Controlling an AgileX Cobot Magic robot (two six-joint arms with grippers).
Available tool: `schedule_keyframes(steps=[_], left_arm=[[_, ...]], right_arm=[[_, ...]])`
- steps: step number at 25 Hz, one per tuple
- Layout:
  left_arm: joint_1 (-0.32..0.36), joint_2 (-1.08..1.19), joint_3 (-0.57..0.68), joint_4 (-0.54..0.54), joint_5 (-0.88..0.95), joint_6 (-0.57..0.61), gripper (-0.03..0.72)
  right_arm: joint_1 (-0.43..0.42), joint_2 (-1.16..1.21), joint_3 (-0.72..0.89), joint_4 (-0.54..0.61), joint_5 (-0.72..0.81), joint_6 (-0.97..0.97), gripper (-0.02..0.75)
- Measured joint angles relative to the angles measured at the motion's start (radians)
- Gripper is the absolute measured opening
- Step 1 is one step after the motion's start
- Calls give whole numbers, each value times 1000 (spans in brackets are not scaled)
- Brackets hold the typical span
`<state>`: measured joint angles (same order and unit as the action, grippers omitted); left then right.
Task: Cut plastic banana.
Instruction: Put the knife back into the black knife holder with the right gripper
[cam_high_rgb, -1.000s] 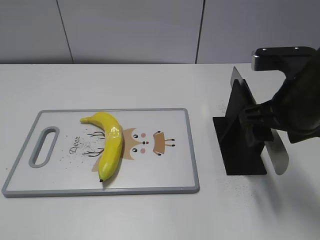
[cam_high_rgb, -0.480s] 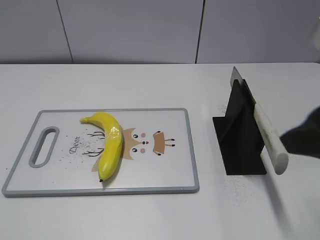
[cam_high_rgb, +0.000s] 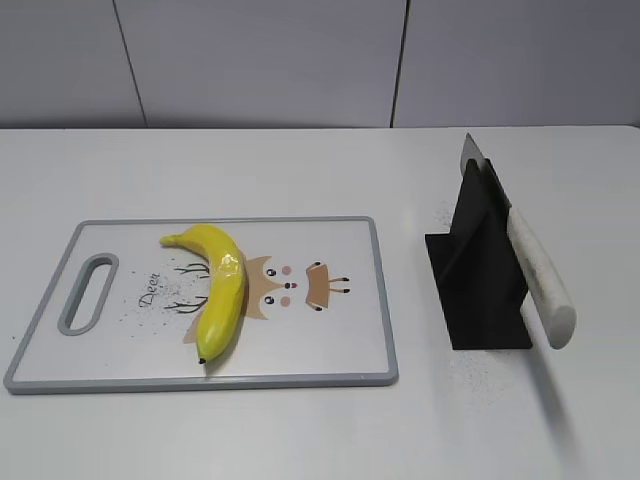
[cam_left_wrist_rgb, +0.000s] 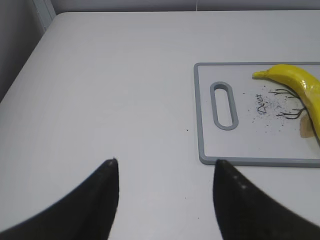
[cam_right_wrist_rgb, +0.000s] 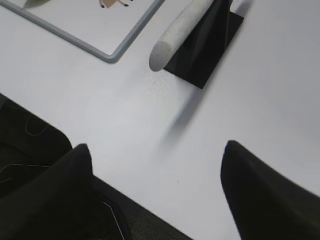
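The plastic banana (cam_high_rgb: 222, 288) lies whole on the cutting board (cam_high_rgb: 340, 340), left of the printed deer face; its upper end also shows in the left wrist view (cam_left_wrist_rgb: 300, 85). A knife with a white handle (cam_high_rgb: 540, 285) rests in a black stand (cam_high_rgb: 485, 270); the handle (cam_right_wrist_rgb: 182, 32) and stand (cam_right_wrist_rgb: 207, 45) also show in the right wrist view. My left gripper (cam_left_wrist_rgb: 165, 167) is open and empty over bare table left of the board. My right gripper (cam_right_wrist_rgb: 157, 150) is open and empty near the table's front edge. Neither arm shows in the exterior view.
The cutting board has a grey rim and a handle slot (cam_left_wrist_rgb: 223, 106) at its left end. The table's front edge and dark floor with cables (cam_right_wrist_rgb: 30, 165) show in the right wrist view. Dark specks lie on the table round the stand.
My right arm was at the knife stand one second ago and has drawn back out of the exterior view to the right. The knife stays in the stand. The banana has not moved.
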<state>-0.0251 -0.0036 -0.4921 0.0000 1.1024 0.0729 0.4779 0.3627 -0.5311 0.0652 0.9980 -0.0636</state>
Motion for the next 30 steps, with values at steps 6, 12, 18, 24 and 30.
schedule_keyframes(steps=[6, 12, 18, 24, 30], left_arm=[[0, 0, 0, 0, 0, 0, 582], [0, 0, 0, 0, 0, 0, 581], [0, 0, 0, 0, 0, -1, 580], [0, 0, 0, 0, 0, -1, 580], [0, 0, 0, 0, 0, -1, 580]], right_arm=[[0, -172, 21, -27, 40, 3, 594], [0, -327, 25, -65, 40, 4, 594], [-9, -368, 25, -65, 41, 5, 594], [-166, -368, 25, -65, 41, 5, 594], [-400, -368, 25, -65, 41, 5, 594]])
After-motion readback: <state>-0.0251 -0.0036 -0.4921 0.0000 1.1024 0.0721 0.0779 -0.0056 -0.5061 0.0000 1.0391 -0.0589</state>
